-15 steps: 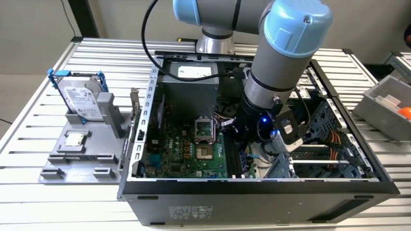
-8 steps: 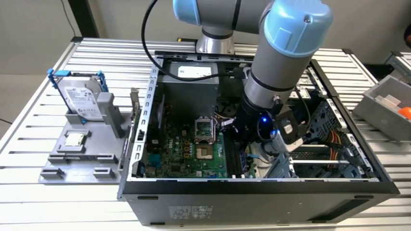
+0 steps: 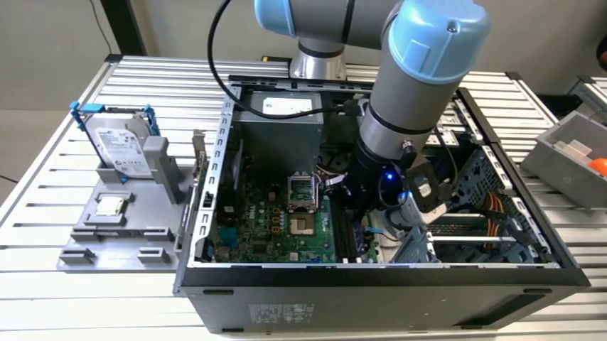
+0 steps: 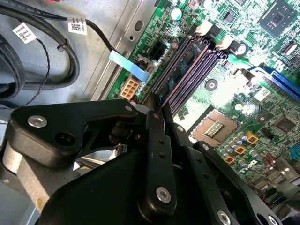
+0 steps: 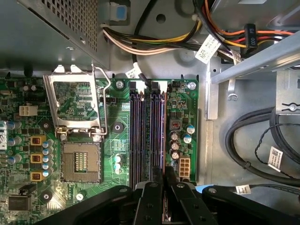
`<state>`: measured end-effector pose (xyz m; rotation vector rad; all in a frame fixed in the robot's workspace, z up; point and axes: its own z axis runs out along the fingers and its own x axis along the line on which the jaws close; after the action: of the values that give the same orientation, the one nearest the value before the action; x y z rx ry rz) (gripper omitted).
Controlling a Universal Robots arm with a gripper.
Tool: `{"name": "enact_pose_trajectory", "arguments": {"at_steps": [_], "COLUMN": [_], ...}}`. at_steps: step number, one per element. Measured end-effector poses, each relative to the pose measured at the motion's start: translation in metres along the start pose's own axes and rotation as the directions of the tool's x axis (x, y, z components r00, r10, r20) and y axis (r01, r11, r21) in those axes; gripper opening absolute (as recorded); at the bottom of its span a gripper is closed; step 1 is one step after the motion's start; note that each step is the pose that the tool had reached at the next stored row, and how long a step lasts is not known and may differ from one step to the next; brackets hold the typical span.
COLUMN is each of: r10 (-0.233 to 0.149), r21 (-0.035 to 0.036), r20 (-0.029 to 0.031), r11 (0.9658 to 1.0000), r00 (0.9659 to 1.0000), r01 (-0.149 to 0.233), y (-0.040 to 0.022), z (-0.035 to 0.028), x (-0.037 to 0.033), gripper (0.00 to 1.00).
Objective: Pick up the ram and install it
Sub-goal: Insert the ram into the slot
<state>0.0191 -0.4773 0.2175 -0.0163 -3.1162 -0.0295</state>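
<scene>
One ram stick point(image 4: 180, 70) sits in the outermost memory slot, my gripper point(image 5: 164, 176) pinched narrow on its near end. Any tilt as I press, I'd judge, could jam it against the slot's latches. My first wrist view shows the open CPU socket point(image 5: 82, 161); the exterior view shows the hard drive point(image 3: 121, 145) outside the case point(image 3: 379, 280).
</scene>
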Motion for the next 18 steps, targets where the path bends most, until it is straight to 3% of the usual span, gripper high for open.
{"name": "enact_pose_trajectory", "arguments": {"at_steps": [14, 15, 18], "r10": [0.001, 0.001, 0.001], "r21": [-0.0005, -0.0005, -0.0003], "r20": [0.0002, 0.0001, 0.0003], "r11": [1.0000, 1.0000, 1.0000], "r00": [1.0000, 1.0000, 1.0000], "r01": [-0.001, -0.001, -0.001], "y": [-0.0002, -0.0002, -0.0003], "z": [0.0037, 0.0037, 0.0037], "x": [0.0004, 0.0004, 0.0004], "gripper": [0.00, 1.00, 1.00]}}
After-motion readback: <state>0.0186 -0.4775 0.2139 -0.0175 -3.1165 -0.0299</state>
